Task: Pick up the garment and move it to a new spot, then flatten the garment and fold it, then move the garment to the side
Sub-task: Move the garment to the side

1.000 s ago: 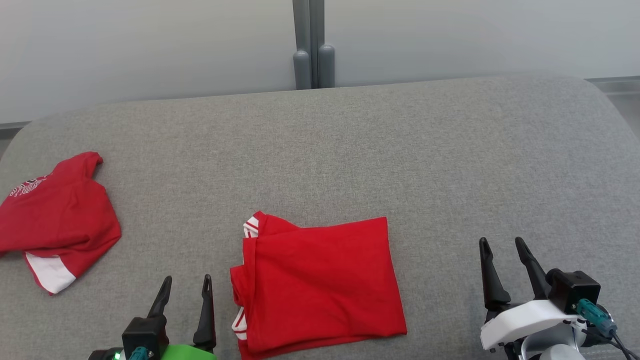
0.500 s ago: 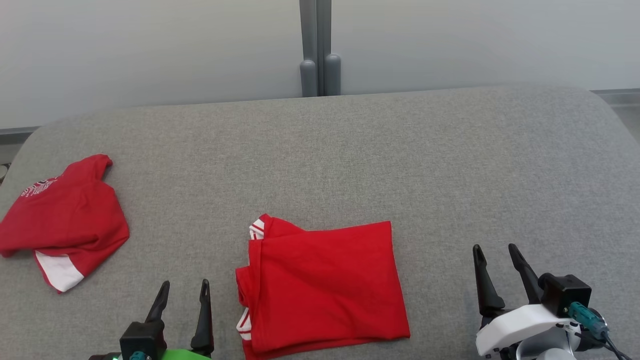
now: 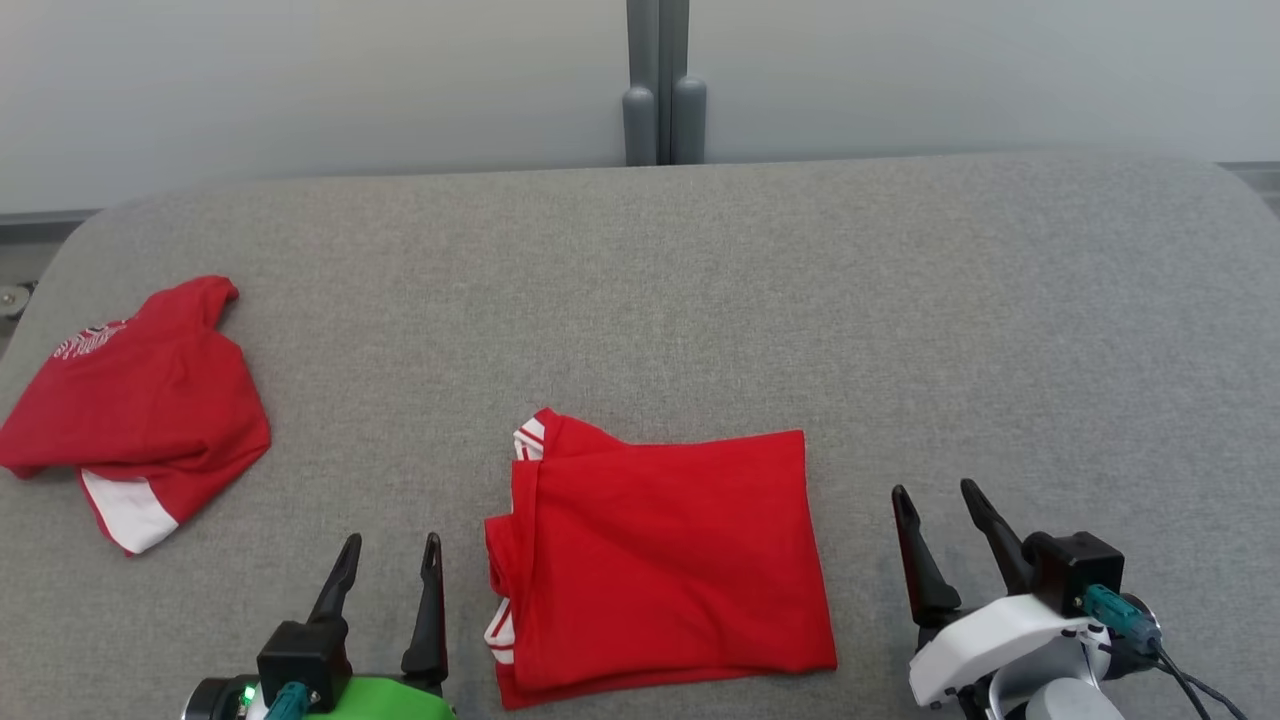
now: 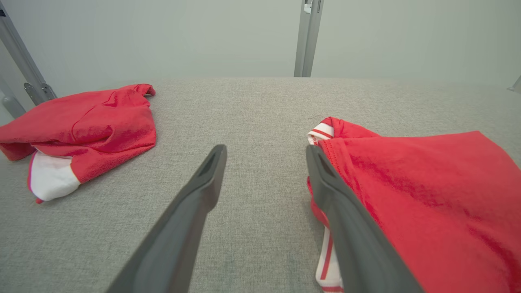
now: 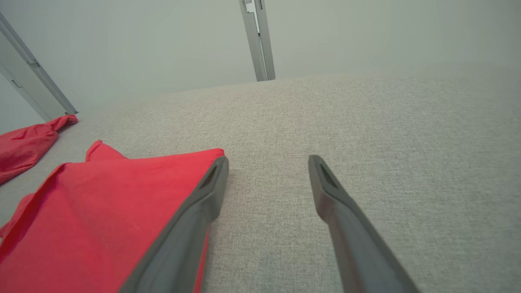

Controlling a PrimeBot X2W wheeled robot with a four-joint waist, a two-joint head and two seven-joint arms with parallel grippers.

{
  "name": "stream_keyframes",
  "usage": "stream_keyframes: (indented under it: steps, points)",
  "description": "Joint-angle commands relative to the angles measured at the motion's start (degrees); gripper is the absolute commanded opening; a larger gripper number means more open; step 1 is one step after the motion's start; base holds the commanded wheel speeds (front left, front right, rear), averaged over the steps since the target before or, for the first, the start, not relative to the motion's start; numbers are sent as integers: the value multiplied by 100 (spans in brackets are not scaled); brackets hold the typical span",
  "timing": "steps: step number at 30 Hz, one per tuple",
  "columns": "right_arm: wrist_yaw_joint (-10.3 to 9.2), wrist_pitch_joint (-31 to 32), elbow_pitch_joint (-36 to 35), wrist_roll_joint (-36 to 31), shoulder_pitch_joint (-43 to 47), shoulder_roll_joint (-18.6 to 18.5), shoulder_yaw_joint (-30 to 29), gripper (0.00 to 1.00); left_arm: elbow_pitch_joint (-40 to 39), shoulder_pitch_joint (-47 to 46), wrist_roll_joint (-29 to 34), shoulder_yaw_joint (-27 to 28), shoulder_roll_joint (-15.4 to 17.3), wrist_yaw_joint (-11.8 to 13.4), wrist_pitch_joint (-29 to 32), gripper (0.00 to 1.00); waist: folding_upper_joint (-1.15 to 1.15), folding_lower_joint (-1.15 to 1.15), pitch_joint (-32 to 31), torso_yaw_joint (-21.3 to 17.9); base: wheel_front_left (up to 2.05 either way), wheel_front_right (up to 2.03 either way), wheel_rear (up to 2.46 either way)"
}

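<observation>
The folded red garment with white-striped trim (image 3: 660, 560) lies flat near the front edge of the grey fabric-covered table (image 3: 700, 300), between the two grippers. The left gripper (image 3: 392, 545), fingers spread wide and empty, sits just beside its striped side, clear of the cloth. The right gripper (image 3: 933, 492), equally wide and empty, stands near its plain side. It's a neat rectangle, two striped edges poking out. A crumpled red shirt with a white cuff (image 3: 140, 400) lies by the table's left edge.

— Off at nine o'clock?
— Crumpled red shirt (image 3: 150, 390), white trim, white print, lying on grey padded surface (image 3: 900, 300).
— And at twelve?
— Grey double post (image 3: 665, 100) against pale wall (image 3: 300, 90).
</observation>
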Motion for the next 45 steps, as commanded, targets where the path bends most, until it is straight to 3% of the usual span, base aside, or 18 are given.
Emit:
stream_keyframes:
  steps: [1, 11, 20, 21, 23, 28, 32, 45]
  points:
    - [-2, -13, 27, 35, -56, -33, 33, 100, -26, -107, -36, -11, 13, -5, 0, 100, 0, 0, 222, 135, 0, 0, 0]
    - [-2, -13, 333, 626, -479, -239, 829, 100, -90, -431, -155, -287, 13, 119, 0, 100, 0, 0, 879, 495, 0, 0, 0]
    - [-2, 2, 1052, 1382, -855, -453, 1664, 100, -98, -630, -204, -436, 13, 204, 0, 100, 0, 0, 1098, 664, 0, 0, 0]
    - [-2, 3, 1114, 1441, -894, -469, 1738, 82, -98, -640, -206, -449, 13, 210, 0, 100, 0, 0, 1106, 676, 0, 0, 0]
    - [-3, 7, 1179, 1524, -982, -511, 1799, 0, -102, -671, -218, -480, 13, 211, 0, 100, 0, 0, 1122, 698, 0, 0, 0]
    - [-11, 0, 1164, 1459, -1092, -645, 1539, 0, -101, -706, -229, -506, 13, 220, 0, 100, 0, 0, 1060, 635, 0, 0, 0]
    - [-8, -7, 1063, 1300, -1029, -565, 1142, 0, -73, -661, -159, -531, 12, 171, 0, 100, 0, 0, 880, 321, 0, 0, 0]
    - [-6, -7, 1099, 1236, -865, -341, 702, 0, 36, -737, 101, -455, 14, -61, 0, 100, 0, 0, 612, -1781, 0, 0, 0]
